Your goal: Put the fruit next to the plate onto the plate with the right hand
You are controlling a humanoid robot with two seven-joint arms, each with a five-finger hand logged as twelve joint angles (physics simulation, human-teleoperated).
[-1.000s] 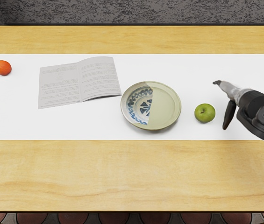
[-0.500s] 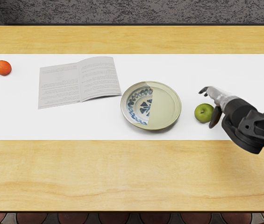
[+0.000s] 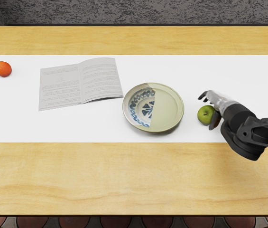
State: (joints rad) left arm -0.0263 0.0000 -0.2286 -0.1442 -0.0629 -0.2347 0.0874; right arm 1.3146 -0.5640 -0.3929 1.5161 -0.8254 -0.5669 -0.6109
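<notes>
My right hand (image 3: 215, 105) brackets the apple (image 3: 204, 115), fingers wide, no grip yet; lifting it onto the plate (image 3: 170, 110) remains.

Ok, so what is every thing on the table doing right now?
green apple: resting on the cloth, right of the plate.
plate: flat, no fruit on it.
booklet: lying open.
orange: sitting alone, far left.
right hand: open, fingers spread around the apple.
</notes>
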